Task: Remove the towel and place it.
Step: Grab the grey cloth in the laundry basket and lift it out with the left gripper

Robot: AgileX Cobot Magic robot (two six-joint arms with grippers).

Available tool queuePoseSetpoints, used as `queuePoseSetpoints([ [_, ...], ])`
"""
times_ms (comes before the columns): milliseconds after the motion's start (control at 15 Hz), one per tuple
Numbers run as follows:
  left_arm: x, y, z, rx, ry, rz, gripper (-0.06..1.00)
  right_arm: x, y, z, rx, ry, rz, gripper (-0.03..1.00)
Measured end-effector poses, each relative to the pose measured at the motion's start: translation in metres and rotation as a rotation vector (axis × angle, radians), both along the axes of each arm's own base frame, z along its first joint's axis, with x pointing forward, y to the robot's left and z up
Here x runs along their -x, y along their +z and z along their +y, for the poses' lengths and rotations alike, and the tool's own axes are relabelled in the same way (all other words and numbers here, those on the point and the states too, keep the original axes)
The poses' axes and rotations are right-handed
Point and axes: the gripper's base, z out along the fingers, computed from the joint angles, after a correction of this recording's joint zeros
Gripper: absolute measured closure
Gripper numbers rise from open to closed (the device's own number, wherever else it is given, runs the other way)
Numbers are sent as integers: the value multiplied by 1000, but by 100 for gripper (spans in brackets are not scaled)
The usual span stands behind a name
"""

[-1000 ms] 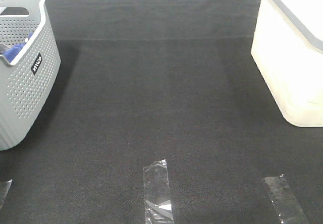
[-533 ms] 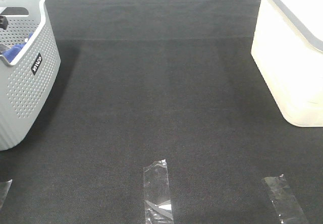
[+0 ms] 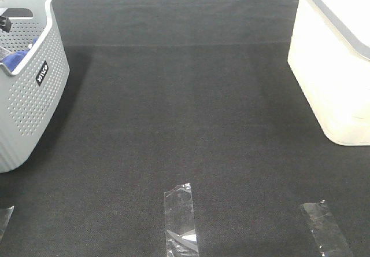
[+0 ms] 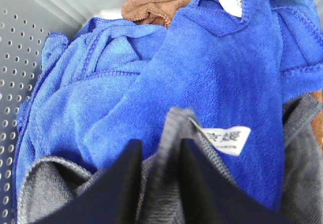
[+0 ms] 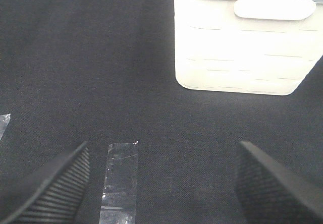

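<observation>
In the left wrist view, my left gripper [image 4: 159, 156] is inside the grey perforated basket [image 4: 30, 42]. It is closing on a raised fold of the grey towel [image 4: 169, 133], which has a white label. The rest of the towel lies on and beside a bright blue cloth [image 4: 202, 77]. In the exterior high view only a dark bit of the left gripper [image 3: 4, 22] shows at the basket [image 3: 29, 95], and the towel is hidden there. My right gripper [image 5: 161, 183] is open and empty above the black mat [image 5: 101, 57].
A brown cloth [image 4: 161, 4] lies in the basket behind the blue one. A white lidded bin [image 3: 335, 66] stands at the right, also in the right wrist view [image 5: 242, 42]. Clear tape strips [image 3: 180, 216] [image 3: 325, 228] lie on the mat near the front edge.
A dark part of the left gripper has come into view at the basket's far left rim. Nothing else has moved.
</observation>
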Motion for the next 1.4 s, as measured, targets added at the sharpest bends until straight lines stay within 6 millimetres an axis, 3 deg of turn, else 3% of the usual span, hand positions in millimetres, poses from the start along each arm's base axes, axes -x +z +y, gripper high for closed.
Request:
queuePoseSetpoints([
  [133, -1, 1, 0, -5, -19, -12, 92, 0, 0, 0, 0, 0, 0, 23],
  [467, -1, 7, -1, -12, -35, -37, 94, 0, 0, 0, 0, 0, 0, 23],
  [533, 1, 16, -1, -9, -33, -57, 94, 0, 0, 0, 0, 0, 0, 23],
  [933, 40, 119, -17, 69, -64, -304, 94, 0, 0, 0, 0, 0, 0, 23],
  [1000, 40, 119, -17, 69, -64, -304, 94, 0, 0, 0, 0, 0, 0, 23],
  [1400, 75, 183, -40, 230, -205, -515, 94, 0, 0, 0, 0, 0, 0, 23],
])
